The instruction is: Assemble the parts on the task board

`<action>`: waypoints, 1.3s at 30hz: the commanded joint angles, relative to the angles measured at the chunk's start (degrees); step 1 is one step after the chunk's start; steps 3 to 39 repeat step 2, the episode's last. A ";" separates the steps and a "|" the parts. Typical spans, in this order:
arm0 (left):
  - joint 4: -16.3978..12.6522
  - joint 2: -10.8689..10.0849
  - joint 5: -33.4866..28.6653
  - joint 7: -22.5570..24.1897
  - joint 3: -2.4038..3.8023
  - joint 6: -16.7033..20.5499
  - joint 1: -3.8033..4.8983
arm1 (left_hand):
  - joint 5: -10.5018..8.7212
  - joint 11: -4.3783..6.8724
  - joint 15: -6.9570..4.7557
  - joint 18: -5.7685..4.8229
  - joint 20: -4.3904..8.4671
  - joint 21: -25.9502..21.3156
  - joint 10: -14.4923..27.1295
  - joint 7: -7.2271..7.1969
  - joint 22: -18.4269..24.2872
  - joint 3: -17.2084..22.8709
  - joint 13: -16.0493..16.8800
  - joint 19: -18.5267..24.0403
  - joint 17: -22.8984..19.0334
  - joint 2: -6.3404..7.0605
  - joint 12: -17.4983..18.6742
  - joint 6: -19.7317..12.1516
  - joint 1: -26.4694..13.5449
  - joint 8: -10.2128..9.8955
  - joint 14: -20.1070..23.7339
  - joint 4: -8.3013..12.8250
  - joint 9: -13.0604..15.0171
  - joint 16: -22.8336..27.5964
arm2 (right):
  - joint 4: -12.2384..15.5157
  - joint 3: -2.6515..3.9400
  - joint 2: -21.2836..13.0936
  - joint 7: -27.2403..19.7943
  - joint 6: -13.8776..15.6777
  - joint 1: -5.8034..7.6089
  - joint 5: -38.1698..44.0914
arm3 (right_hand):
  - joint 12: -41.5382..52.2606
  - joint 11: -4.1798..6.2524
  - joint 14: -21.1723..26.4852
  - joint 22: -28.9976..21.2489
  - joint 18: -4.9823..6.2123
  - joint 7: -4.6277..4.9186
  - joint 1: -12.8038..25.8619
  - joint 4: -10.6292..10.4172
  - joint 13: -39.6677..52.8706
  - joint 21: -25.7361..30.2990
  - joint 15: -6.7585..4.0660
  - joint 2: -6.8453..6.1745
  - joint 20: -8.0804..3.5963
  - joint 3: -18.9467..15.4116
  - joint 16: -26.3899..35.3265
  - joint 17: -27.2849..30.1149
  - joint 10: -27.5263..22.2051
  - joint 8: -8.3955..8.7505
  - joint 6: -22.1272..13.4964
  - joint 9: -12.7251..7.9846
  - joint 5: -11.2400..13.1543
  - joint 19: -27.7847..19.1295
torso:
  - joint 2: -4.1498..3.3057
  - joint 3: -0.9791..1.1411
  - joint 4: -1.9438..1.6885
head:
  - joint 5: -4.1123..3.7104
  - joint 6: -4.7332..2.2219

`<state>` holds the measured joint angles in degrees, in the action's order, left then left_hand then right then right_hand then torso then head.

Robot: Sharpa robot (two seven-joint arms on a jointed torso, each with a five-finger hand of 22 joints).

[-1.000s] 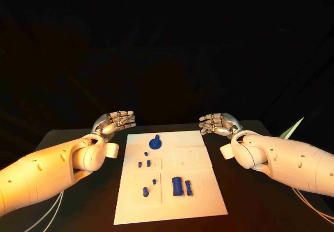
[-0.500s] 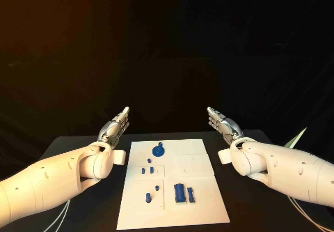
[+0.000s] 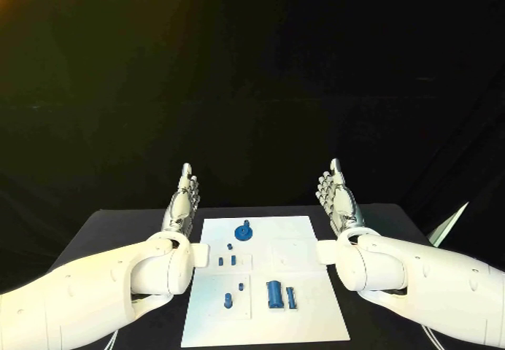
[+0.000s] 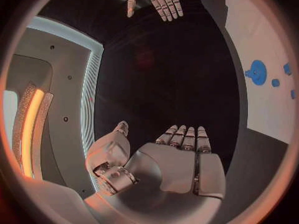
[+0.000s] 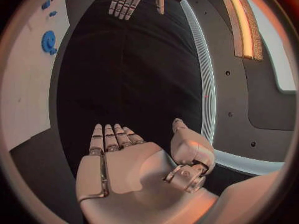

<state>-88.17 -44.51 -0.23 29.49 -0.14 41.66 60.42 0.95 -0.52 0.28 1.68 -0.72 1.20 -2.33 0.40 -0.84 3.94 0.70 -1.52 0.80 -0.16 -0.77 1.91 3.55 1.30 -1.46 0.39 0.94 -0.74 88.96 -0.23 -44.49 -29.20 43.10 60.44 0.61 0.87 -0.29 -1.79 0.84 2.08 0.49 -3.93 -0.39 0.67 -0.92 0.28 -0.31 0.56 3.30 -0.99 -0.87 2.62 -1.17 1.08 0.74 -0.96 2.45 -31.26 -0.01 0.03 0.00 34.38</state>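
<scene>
Silver and bare, the left robot hand (image 3: 181, 198) stands raised above the far left part of the worktop (image 3: 116, 227), its fingers straight, close together and pointing up and away from the robot, with nothing in its grasp. The left wrist view shows the same hand (image 4: 177, 159) flat and unclenched, palm turned inward toward the board. The right robot hand (image 3: 338, 197) mirrors it on the other side: fingers stretched out, side by side, holding nothing. Its flat palm (image 5: 134, 164) faces inward too, thumb set apart from the rest.

Between the two robot hands, and nearer the robot than their fingertips, lies the white board (image 3: 300, 321) on the black worktop, touched by neither hand. On the board's far end, closest to the hands, sits a round blue gear-like disc (image 3: 244, 232) with a small peg rising from it; it also shows in the left wrist view (image 4: 256, 72) and the right wrist view (image 5: 49, 40). Just nearer the robot from the disc are three small blue pegs (image 3: 226, 257). Further toward the robot lie two more small pegs (image 3: 233, 293), and beside them, toward the right hand's side, a larger blue block (image 3: 274, 294) with a slim blue bar (image 3: 290, 296) just beside it. All parts rest on the board, well apart from both hands.
</scene>
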 commanded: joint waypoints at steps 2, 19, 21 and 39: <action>-1.67 -0.16 0.22 0.30 0.14 2.31 -0.24 | -0.95 0.52 -0.28 -1.68 0.72 -1.20 2.33 -0.40 0.84 -3.94 -0.70 1.52 -0.80 0.16 0.77 -1.91 -3.55 -1.30 1.46 -0.39 -0.94 0.74 | 0.99 0.23 -0.20 -0.59 1.01 -0.28 -0.61 | -0.87 0.29 1.79 -0.84 -2.08 -0.49 3.93 0.39 -0.67 0.92 -0.28 0.31 -0.56 -3.30 0.99 0.87 -2.62 1.17 -1.08 -0.74 0.96 -2.45 | 0.08 0.01 -0.03 | 0.00 0.00; -1.67 -0.16 0.22 0.30 0.14 2.31 -0.24 | -0.95 0.52 -0.28 -1.68 0.72 -1.20 2.33 -0.40 0.84 -3.94 -0.70 1.52 -0.80 0.16 0.77 -1.91 -3.55 -1.30 1.46 -0.39 -0.94 0.74 | 0.99 0.23 -0.20 -0.59 1.01 -0.28 -0.61 | -0.87 0.29 1.79 -0.84 -2.08 -0.49 3.93 0.39 -0.67 0.92 -0.28 0.31 -0.56 -3.30 0.99 0.87 -2.62 1.17 -1.08 -0.74 0.96 -2.45 | 0.08 0.01 -0.03 | 0.00 0.00; -1.67 -0.16 0.22 0.30 0.14 2.31 -0.24 | -0.95 0.52 -0.28 -1.68 0.72 -1.20 2.33 -0.40 0.84 -3.94 -0.70 1.52 -0.80 0.16 0.77 -1.91 -3.55 -1.30 1.46 -0.39 -0.94 0.74 | 0.99 0.23 -0.20 -0.59 1.01 -0.28 -0.61 | -0.87 0.29 1.79 -0.84 -2.08 -0.49 3.93 0.39 -0.67 0.92 -0.28 0.31 -0.56 -3.30 0.99 0.87 -2.62 1.17 -1.08 -0.74 0.96 -2.45 | 0.08 0.01 -0.03 | 0.00 0.00; -1.67 -0.16 0.22 0.30 0.14 2.31 -0.24 | -0.95 0.52 -0.28 -1.68 0.72 -1.20 2.33 -0.40 0.84 -3.94 -0.70 1.52 -0.80 0.16 0.77 -1.91 -3.55 -1.30 1.46 -0.39 -0.94 0.74 | 0.99 0.23 -0.20 -0.59 1.01 -0.28 -0.61 | -0.87 0.29 1.79 -0.84 -2.08 -0.49 3.93 0.39 -0.67 0.92 -0.28 0.31 -0.56 -3.30 0.99 0.87 -2.62 1.17 -1.08 -0.74 0.96 -2.45 | 0.08 0.01 -0.03 | 0.00 0.00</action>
